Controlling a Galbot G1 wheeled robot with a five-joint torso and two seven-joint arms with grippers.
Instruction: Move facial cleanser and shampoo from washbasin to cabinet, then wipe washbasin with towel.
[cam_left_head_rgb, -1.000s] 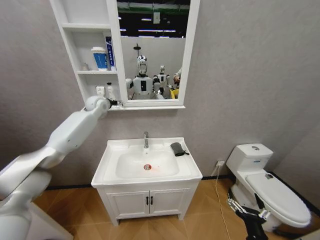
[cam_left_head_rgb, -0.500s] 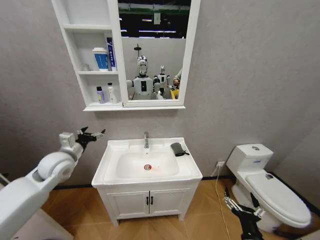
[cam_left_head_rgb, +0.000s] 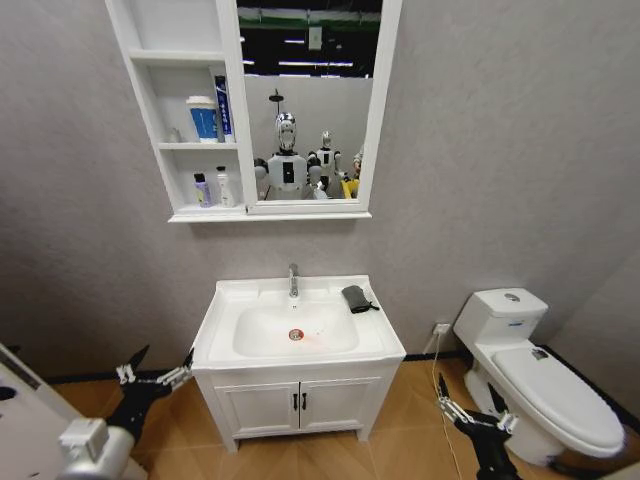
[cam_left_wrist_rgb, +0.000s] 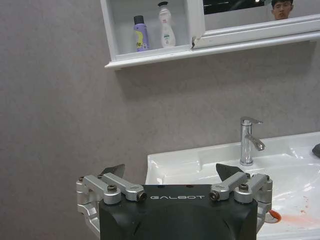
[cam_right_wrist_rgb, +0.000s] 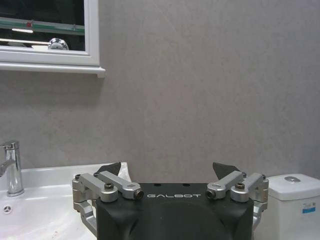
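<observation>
My left gripper (cam_left_head_rgb: 158, 368) hangs open and low, just left of the washbasin (cam_left_head_rgb: 225, 300) rim; bare wall above it gives free passage. My right gripper (cam_left_head_rgb: 470, 405), also open, sits low between vanity (cam_left_head_rgb: 300, 400) and toilet (cam_left_head_rgb: 530, 370). Only tap (cam_left_head_rgb: 292, 279) and towel (cam_left_head_rgb: 355, 298) interrupt the basin top.
</observation>
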